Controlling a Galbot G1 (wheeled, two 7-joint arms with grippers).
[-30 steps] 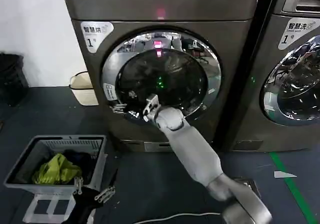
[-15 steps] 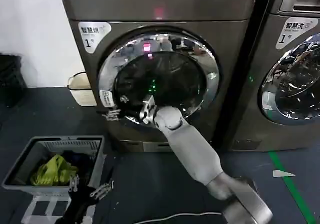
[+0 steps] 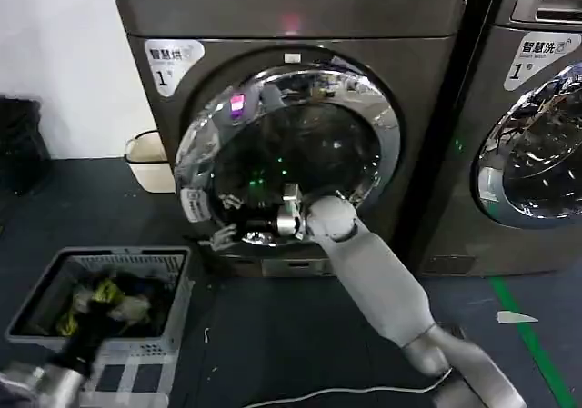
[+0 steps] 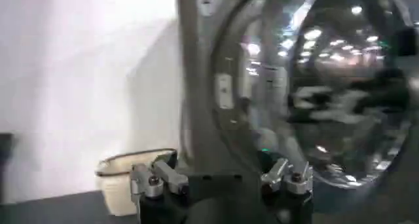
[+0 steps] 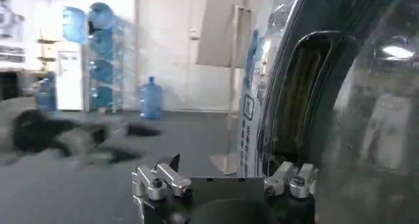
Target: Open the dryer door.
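From the head, the dryer door stands slightly ajar on the left machine, the right hand at its lower-left rim, a laundry basket on the floor just below-left and a second machine's door to the right. In the left wrist view the left hand hangs spread before the chrome ring, touching nothing. In the right wrist view the right hand's fingers seem spread beside the door's edge, though blur hides any contact.

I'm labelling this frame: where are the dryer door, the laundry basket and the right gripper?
dryer door (image 3: 368,99): head view, chrome ring, upper right part.
laundry basket (image 3: 118,255): head view, grey rear rim.
right gripper (image 3: 221,238): head view, between its fingertips, at the door's lower left edge.
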